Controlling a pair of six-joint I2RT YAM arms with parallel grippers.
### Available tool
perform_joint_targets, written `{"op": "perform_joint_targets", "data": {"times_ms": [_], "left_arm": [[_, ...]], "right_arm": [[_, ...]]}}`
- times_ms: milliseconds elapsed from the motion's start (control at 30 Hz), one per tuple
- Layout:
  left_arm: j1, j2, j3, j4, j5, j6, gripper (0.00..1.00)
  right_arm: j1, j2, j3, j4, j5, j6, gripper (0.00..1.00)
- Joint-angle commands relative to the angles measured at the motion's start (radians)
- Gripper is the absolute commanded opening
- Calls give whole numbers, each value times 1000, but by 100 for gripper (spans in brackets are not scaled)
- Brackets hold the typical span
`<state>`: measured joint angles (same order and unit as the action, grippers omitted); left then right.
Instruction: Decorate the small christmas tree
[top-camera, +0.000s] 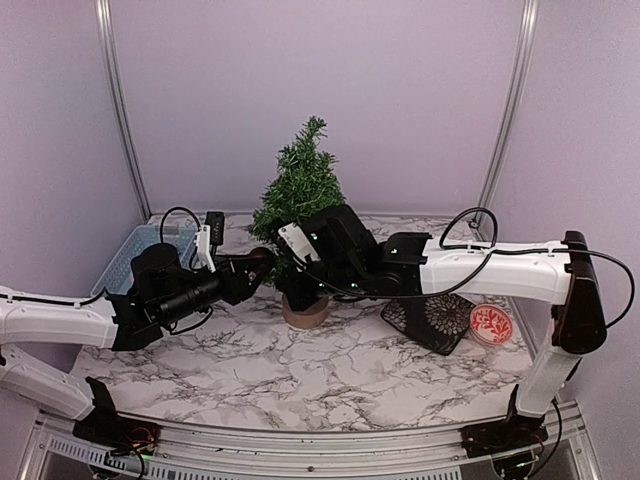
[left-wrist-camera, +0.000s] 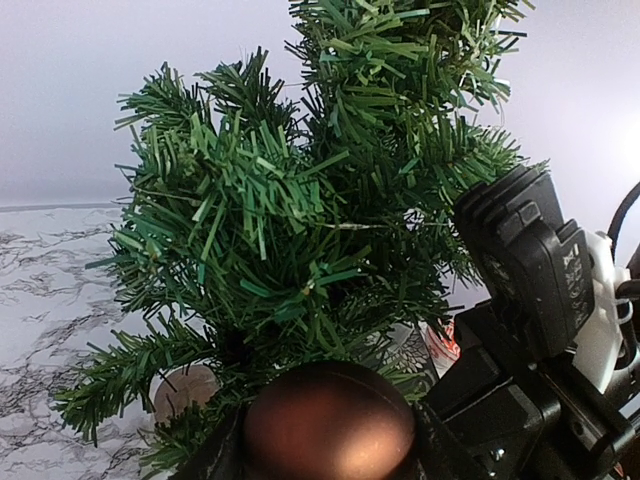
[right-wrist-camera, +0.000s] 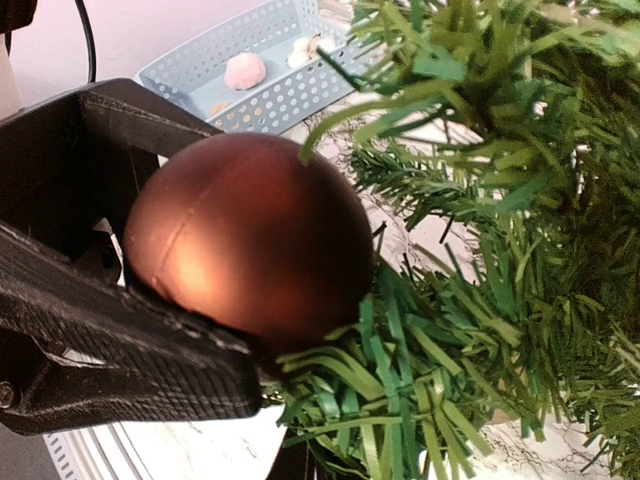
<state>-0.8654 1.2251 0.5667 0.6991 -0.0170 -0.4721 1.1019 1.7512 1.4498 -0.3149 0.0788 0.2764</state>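
The small christmas tree (top-camera: 300, 190) stands upright, bristly and dark-green.

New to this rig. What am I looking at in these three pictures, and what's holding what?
These are two robot arms bolted at the near edge of a marble table, each ending in a two-finger gripper. The wide picture comes from a fixed camera above and behind them. The other two come from a camera on each wrist.

On the table stand the small christmas tree, a blue basket with a few small items inside, a black patterned piece and a red round disc.

The left gripper is clamped on a brown ball, held against the tree's lower branches. The right gripper is shut, in among the branches. I can't tell whether it pinches anything.
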Motion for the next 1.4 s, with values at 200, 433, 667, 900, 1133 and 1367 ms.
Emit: {"op": "perform_joint_targets", "data": {"times_ms": [200, 433, 667, 900, 1133, 1367], "left_arm": [[8, -45, -75, 83, 8, -13, 42], [8, -106, -115, 67, 49, -13, 58], [8, -137, -117, 25, 44, -13, 69], [7, -141, -118, 22, 48, -36, 70], [7, -196, -129, -2, 58, -32, 70], [20, -283, -134, -123, 42, -57, 71]], "right_arm": [[-7, -41, 5, 23, 44, 32, 4], [-8, -41, -8, 32, 44, 36, 6], [-7, -45, -16, 44, 38, 37, 6], [-7, -57, -29, 52, 32, 39, 7], [-7, -85, -64, 73, 4, 37, 7], [-2, -134, -114, 140, -67, 9, 9]]}}
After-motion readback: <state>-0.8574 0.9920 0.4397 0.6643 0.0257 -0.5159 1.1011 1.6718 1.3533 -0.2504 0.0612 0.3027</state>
